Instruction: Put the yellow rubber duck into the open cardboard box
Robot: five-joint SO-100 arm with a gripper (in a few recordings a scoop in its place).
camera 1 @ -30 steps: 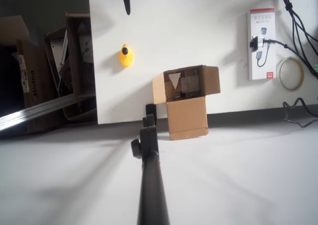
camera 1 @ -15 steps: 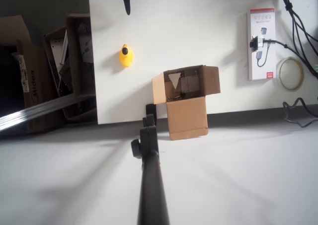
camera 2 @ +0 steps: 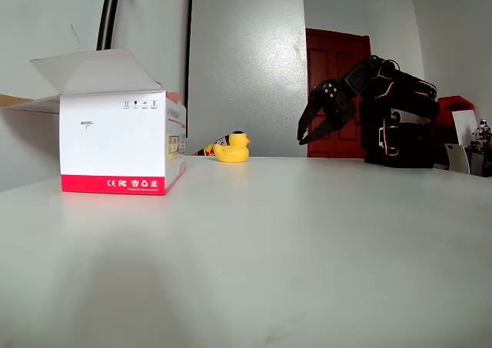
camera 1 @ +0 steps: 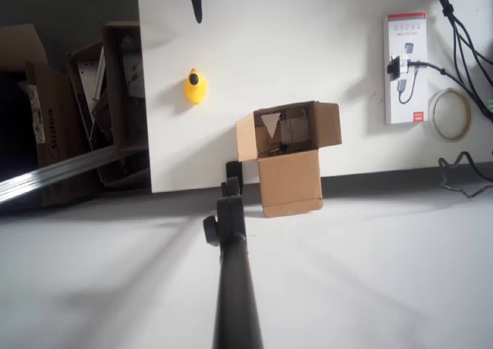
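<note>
The yellow rubber duck (camera 1: 195,87) stands on the white table, up and left of the open cardboard box (camera 1: 286,145) in the overhead view. The box's flaps are folded out, with one long flap hanging over the table's front edge and dark items inside. My black gripper (camera 1: 196,6) pokes in from the top edge, well above the duck. In the fixed view the gripper (camera 2: 306,139) hangs shut and empty above the table, to the right of the duck (camera 2: 232,148) and apart from it.
A white and red carton (camera 1: 406,68) lies at the right of the table beside a tape roll (camera 1: 451,114) and cables. A black pole (camera 1: 231,272) rises in front of the table. Clutter-filled boxes (camera 1: 108,102) stand off the left edge.
</note>
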